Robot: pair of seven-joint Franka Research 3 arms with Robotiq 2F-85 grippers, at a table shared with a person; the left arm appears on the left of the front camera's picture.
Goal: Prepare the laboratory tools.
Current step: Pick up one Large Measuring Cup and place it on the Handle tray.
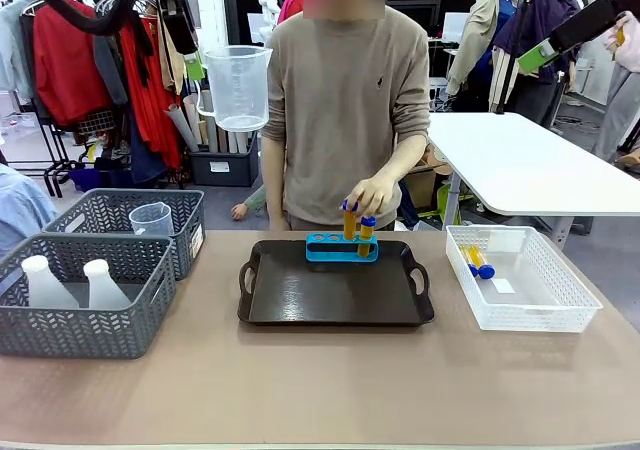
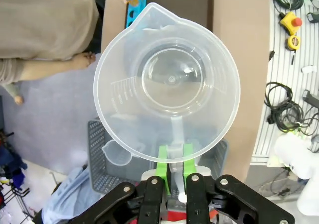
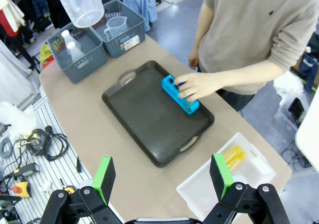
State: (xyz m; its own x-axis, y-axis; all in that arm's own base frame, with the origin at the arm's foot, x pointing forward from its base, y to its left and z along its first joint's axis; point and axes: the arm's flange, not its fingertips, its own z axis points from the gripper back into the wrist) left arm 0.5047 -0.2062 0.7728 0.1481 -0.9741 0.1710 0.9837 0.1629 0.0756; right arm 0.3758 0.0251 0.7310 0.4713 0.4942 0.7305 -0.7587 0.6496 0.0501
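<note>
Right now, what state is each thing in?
measuring beaker, held aloft upright by its handle
left gripper, shut on the beaker's handle
right gripper, open, empty
tube rack, on the tray, two tubes standing in it
person's hand, on one standing tube
loose tubes, lying in the white basket
flasks, upright in the grey basket

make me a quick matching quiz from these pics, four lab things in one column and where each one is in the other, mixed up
1. large beaker
2. tube rack
3. white flasks
4. loose tubes

A. in the white basket
B. on the black tray
C. held up in the left gripper
D. in the near grey basket

Pairs: 1-C, 2-B, 3-D, 4-A
</note>
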